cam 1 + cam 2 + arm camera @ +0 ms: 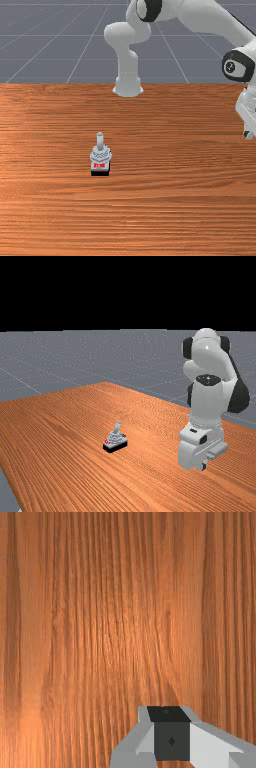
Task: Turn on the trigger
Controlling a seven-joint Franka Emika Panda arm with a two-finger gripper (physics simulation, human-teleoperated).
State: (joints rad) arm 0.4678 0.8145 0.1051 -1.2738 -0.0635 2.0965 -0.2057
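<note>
From its base point(128, 89), the arm rises and its forearm point(212, 19) reaches over to the front view's right of that base, sloping down to the wrist point(239, 66); the gripper point(202, 466) (pointing downward) hangs well apart from the base, on that same side and nearer the front camera

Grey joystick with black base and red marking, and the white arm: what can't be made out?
Front view: what the red marking on the grey joystick says; too small.
Front and far views: any trigger on its grey stick; too small.
Front view: the back of its black base; hidden by its body.
Front view: parts of the white arm; cut off by top and right edges.
</note>
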